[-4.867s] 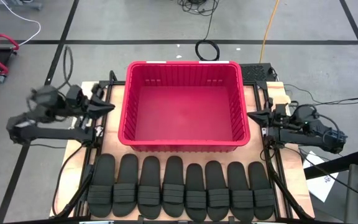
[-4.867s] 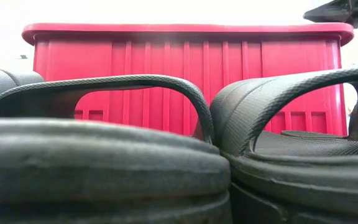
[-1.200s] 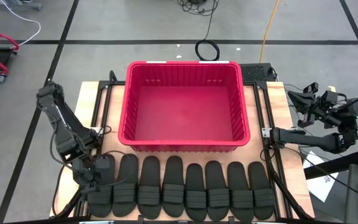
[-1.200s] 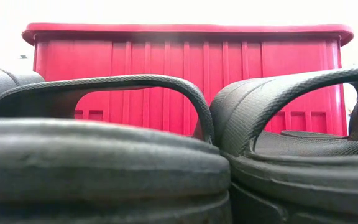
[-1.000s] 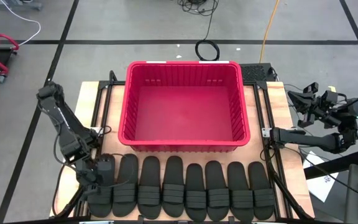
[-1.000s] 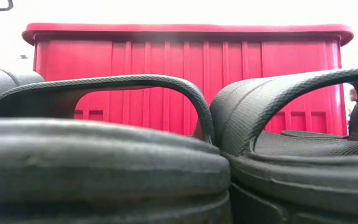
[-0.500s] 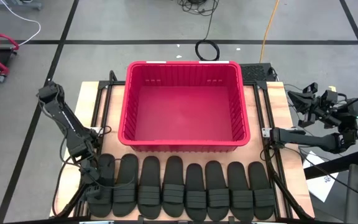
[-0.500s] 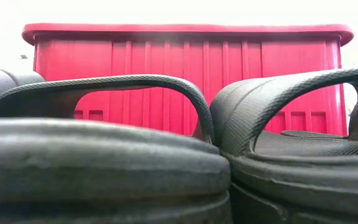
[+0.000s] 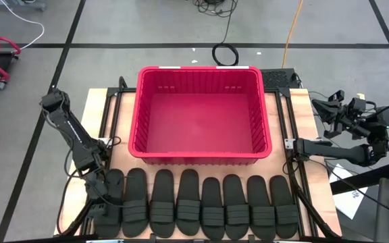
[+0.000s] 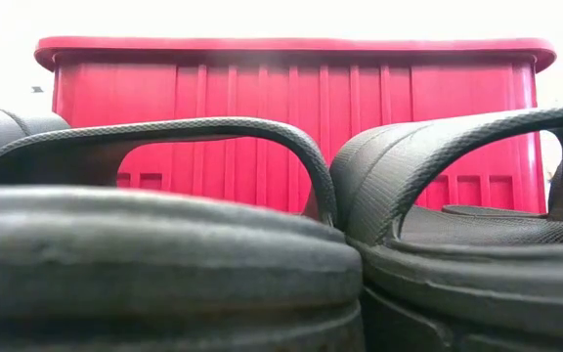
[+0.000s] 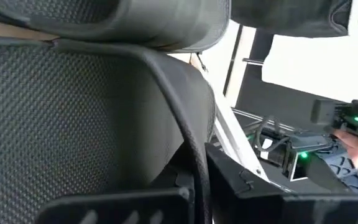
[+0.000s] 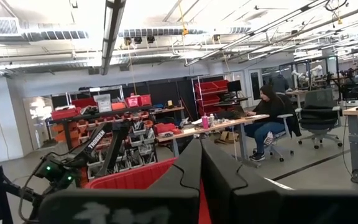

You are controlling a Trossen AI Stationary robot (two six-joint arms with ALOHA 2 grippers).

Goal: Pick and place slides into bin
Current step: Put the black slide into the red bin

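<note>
At 8 o'clock, your left end effector point(image 9: 100, 194) meets the end slide point(image 9: 111, 202); grip unclear, it may slip short of the bin point(image 9: 201, 70).

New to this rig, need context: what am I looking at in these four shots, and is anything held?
Two robot arms work at a table, meant to move sandals into a basket. The high view looks straight down: eight black slides lie in a row on the table, beside the empty red bin. The low view sits at table height, so two slides fill it, with the bin's wall behind them. Each wrist view rides on an arm. The left end effector is down at the leftmost slide; its camera sees the strap up close, but a grip can't be confirmed. The right end effector waits raised at the table's right edge, shut and empty, with its camera looking across the workshop.
</note>
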